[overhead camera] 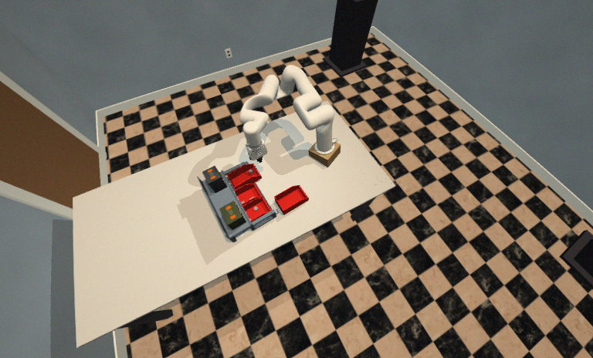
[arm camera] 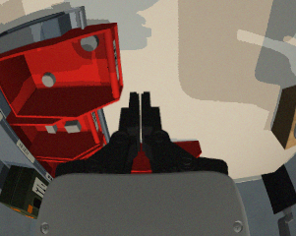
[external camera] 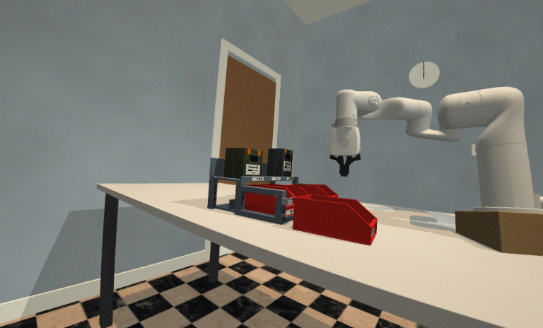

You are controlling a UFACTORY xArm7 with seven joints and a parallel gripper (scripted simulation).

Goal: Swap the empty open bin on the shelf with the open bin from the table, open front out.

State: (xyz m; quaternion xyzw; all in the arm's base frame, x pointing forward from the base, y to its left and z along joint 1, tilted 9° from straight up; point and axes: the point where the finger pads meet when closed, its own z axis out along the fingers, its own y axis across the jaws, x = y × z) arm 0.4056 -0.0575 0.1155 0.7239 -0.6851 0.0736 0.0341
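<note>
Red, the upper-left loaded bin (overhead camera: 238,180) (external camera: 326,189) (arm camera: 54,100) sits skewed at the shelf (overhead camera: 262,223) (external camera: 260,191) (arm camera: 31,33), its long axis running lower left to upper right in the top view. The pincer (overhead camera: 259,160) (external camera: 343,174) (arm camera: 140,105), narrow and holding nothing, hangs above, near its open front, probably for a rearward push.

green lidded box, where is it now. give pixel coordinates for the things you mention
The green box (overhead camera: 232,214) (external camera: 240,162) (arm camera: 21,189) stands on the shelf's upper board (overhead camera: 218,201), left of the black box (overhead camera: 213,178) (external camera: 279,162) in the exterior view.
</note>
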